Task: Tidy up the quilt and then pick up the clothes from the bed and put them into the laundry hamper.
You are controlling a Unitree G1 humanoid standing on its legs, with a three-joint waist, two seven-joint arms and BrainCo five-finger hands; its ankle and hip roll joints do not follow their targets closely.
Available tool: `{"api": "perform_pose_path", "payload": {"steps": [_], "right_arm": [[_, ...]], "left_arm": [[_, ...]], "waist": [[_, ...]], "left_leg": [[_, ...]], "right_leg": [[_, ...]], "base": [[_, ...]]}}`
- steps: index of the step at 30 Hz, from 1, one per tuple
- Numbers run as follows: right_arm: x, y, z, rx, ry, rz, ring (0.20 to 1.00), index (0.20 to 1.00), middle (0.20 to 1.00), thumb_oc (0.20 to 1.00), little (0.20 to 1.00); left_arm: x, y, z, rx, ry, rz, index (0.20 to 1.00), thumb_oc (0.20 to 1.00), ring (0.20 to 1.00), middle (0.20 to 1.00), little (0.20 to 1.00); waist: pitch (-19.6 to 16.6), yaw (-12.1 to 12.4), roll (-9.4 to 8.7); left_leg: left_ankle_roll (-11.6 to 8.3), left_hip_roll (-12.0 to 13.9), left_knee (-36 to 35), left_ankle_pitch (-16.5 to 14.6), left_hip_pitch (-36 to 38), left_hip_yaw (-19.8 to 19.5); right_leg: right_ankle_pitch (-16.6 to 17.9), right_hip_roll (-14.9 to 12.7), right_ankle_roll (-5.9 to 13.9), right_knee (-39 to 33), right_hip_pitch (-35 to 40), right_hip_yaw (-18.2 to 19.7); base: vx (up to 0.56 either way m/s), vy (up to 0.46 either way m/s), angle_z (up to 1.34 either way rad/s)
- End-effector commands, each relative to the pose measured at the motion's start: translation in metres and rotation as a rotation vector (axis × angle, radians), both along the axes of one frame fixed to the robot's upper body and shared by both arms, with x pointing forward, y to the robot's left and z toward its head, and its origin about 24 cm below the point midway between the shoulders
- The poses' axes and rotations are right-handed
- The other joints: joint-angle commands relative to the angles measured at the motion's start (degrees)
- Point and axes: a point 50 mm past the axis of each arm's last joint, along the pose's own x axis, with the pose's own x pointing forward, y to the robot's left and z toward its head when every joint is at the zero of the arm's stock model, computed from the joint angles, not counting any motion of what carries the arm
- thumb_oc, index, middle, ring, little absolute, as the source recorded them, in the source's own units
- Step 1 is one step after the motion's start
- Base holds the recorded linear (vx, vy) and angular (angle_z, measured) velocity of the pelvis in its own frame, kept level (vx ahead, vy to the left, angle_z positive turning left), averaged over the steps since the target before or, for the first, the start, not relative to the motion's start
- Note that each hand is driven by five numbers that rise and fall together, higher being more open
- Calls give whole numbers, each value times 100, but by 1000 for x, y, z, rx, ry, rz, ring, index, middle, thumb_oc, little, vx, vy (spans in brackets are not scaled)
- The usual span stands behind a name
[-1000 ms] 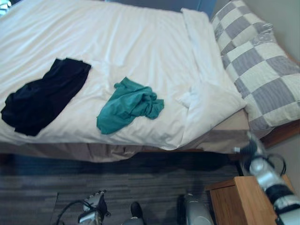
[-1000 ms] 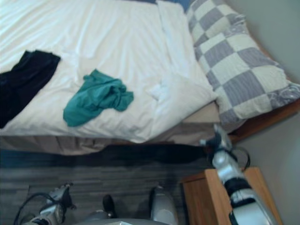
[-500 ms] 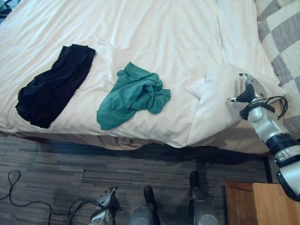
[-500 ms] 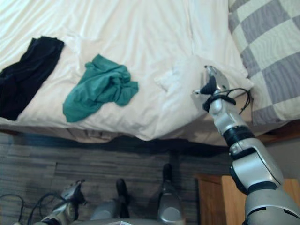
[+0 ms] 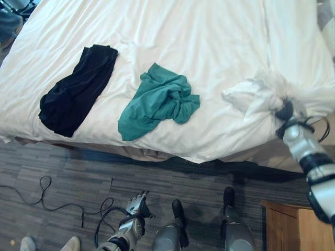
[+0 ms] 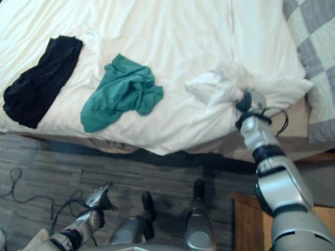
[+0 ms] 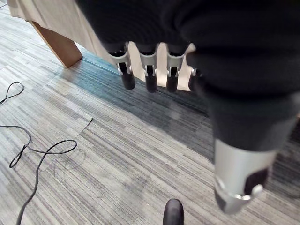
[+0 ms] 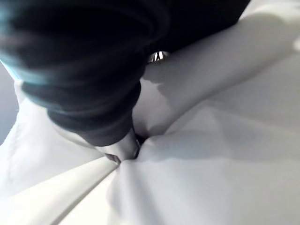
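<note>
While our right hand bunches the quilt, fingers apparently clamped on its folded corner to straighten it, our left hand hangs relaxed.

Place: I'm looking at a bedroom.
Evidence: bed with white quilt, checked pillow (at its head), wooden nightstand, grey carpeted floor.
</note>
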Motion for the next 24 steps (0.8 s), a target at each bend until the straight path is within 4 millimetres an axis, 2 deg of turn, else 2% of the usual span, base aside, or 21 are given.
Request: {"api": "perform_pose_path", "payload": {"steps": [1, 2, 4, 5, 6, 7, 8, 10, 11, 12, 13, 14, 15, 16, 17, 18, 19, 20, 22, 23, 24], "right_arm": [[-30, -15, -62, 32, 222, -76, 1000, 1000, 1000, 1000, 1000], [-64, -28, -92, 83, 280, -132, 1000, 1000, 1000, 1000, 1000], [-64, -28, -93, 84, 281, -133, 1000, 1000, 1000, 1000, 1000], [-121, -44, -139, 145, 408, -252, 1000, 1000, 1000, 1000, 1000], [-121, -44, -139, 145, 408, -252, 1000, 1000, 1000, 1000, 1000], [-157, -48, -168, 188, 510, -336, 1000, 1000, 1000, 1000, 1000], [-176, -49, -183, 225, 562, -395, 1000, 1000, 1000, 1000, 1000], [-205, -50, -203, 306, 633, -508, 1000, 1000, 1000, 1000, 1000], [-205, -50, -203, 306, 633, -508, 1000, 1000, 1000, 1000, 1000], [-227, -55, -212, 410, 638, -639, 1000, 1000, 1000, 1000, 1000], [-226, -55, -212, 410, 637, -639, 1000, 1000, 1000, 1000, 1000], [-235, -61, -212, 463, 612, -720, 1000, 1000, 1000, 1000, 1000], [-237, -73, -205, 511, 539, -790, 1000, 1000, 1000, 1000, 1000], [-237, -73, -205, 512, 538, -790, 1000, 1000, 1000, 1000, 1000], [-232, -82, -195, 514, 470, -803, 1000, 1000, 1000, 1000, 1000], [-223, -90, -183, 510, 390, -792, 890, 890, 890, 890, 890], [-190, -99, -143, 456, 190, -679, 200, 200, 200, 200, 200], [-190, -99, -143, 456, 191, -680, 200, 200, 200, 200, 200], [-159, -97, -93, 357, -23, -539, 200, 200, 200, 200, 200], [-159, -97, -93, 357, -23, -540, 200, 200, 200, 200, 200], [-136, -93, -54, 291, -186, -451, 200, 200, 200, 200, 200]], "left_arm": [[-4, 12, -3, 88, 46, -25, 1000, 1000, 1000, 1000, 1000], [-7, 18, -3, 103, 58, -5, 1000, 1000, 1000, 1000, 1000], [-7, 18, -3, 104, 58, -6, 1000, 1000, 1000, 1000, 1000], [-8, 24, -2, 125, 64, 5, 1000, 1000, 1000, 1000, 1000], [-8, 24, -2, 125, 64, 5, 1000, 1000, 1000, 1000, 1000], [-9, 28, -1, 129, 62, 17, 1000, 1000, 1000, 1000, 1000], [-8, 29, 0, 130, 56, 24, 1000, 1000, 1000, 1000, 1000], [-9, 33, 0, 136, 59, 28, 1000, 1000, 1000, 1000, 1000], [-8, 33, 0, 136, 59, 28, 1000, 1000, 1000, 1000, 1000], [-9, 38, 1, 142, 63, 38, 1000, 1000, 1000, 1000, 1000], [-9, 38, 1, 142, 62, 39, 1000, 1000, 1000, 1000, 1000], [-10, 40, 1, 142, 70, 46, 1000, 1000, 1000, 1000, 1000], [-14, 44, 1, 143, 80, 55, 1000, 1000, 1000, 1000, 1000], [-14, 44, 1, 143, 79, 55, 1000, 1000, 1000, 1000, 1000], [-16, 46, 0, 144, 85, 60, 1000, 1000, 1000, 1000, 1000], [-19, 45, -1, 141, 92, 63, 1000, 1000, 1000, 1000, 1000], [-25, 43, -4, 131, 107, 65, 1000, 1000, 1000, 1000, 1000], [-25, 43, -4, 131, 107, 65, 1000, 1000, 1000, 1000, 1000], [-32, 37, -8, 117, 132, 56, 1000, 1000, 1000, 1000, 1000], [-32, 37, -8, 117, 132, 55, 1000, 1000, 1000, 1000, 1000], [-37, 33, -11, 108, 149, 46, 1000, 1000, 1000, 1000, 1000]], "waist": [[-195, -242, -414], [-223, -363, -478], [-244, -345, -481], [-336, -499, -583], [-346, -490, -586], [-387, -566, -642], [-404, -601, -673], [-450, -653, -717], [-458, -647, -721], [-475, -714, -760], [-490, -703, -761], [-505, -752, -784], [-531, -778, -808], [-538, -769, -809], [-545, -786, -818], [-543, -810, -821], [-535, -846, -818], [-543, -837, -818], [-518, -847, -784], [-517, -845, -784], [-507, -797, -746]], "left_leg": [[-385, 287, -19, -183, -47, 241], [-366, 293, -19, -277, 111, 290], [-367, 297, -19, -260, 87, 298], [-346, 307, -19, -389, 307, 371], [-347, 310, -19, -373, 290, 376], [-341, 319, -19, -436, 428, 417], [-343, 322, -19, -456, 478, 446], [-339, 333, -19, -497, 564, 496], [-340, 336, -19, -480, 546, 503], [-333, 336, -19, -532, 655, 566], [-335, 340, -19, -514, 632, 577], [-331, 344, -19, -552, 695, 623], [-331, 343, -19, -576, 771, 688], [-333, 347, -19, -558, 754, 696], [-333, 348, -19, -573, 783, 722], [-331, 340, -19, -602, 824, 737], [-324, 329, -19, -618, 856, 779], [-325, 333, -19, -597, 838, 785], [-306, 314, -19, -648, 884, 796], [-306, 315, -19, -648, 886, 796], [-292, 308, -19, -656, 882, 764]], "right_leg": [[-938, -246, 472, 28, 275, 387], [-980, -260, 487, 54, 387, 402], [-962, -255, 480, 52, 357, 413], [-1025, -263, 508, 65, 514, 445], [-1009, -259, 501, 62, 495, 452], [-1054, -260, 520, 78, 591, 457], [-1063, -261, 523, 93, 619, 468], [-1082, -260, 528, 101, 668, 501], [-1067, -256, 521, 100, 647, 510], [-1082, -256, 539, 106, 708, 560], [-1065, -250, 530, 105, 676, 574], [-1080, -257, 548, 106, 712, 590], [-1072, -258, 562, 100, 739, 622], [-1055, -252, 554, 99, 717, 632], [-1048, -257, 562, 94, 726, 644], [-1062, -265, 580, 98, 747, 646], [-1056, -276, 595, 115, 737, 680], [-1038, -270, 586, 115, 715, 687], [-1065, -289, 598, 152, 721, 689], [-1065, -288, 598, 152, 722, 689], [-1077, -294, 591, 171, 713, 671]], "base": [[76, 23, -21], [42, 14, -20], [46, 14, -17], [50, 14, -26], [89, 17, -27], [30, 4, -23], [41, 4, -17], [8, 4, -4], [34, 22, -6], [11, 9, -18], [32, 28, -22], [25, 29, -33], [24, 29, -31], [10, 24, -37], [7, 24, -29], [10, 57, -33], [1, 40, -27], [-15, 39, -24], [2, 32, -10], [0, 0, 0], [-36, -9, 6]]}}
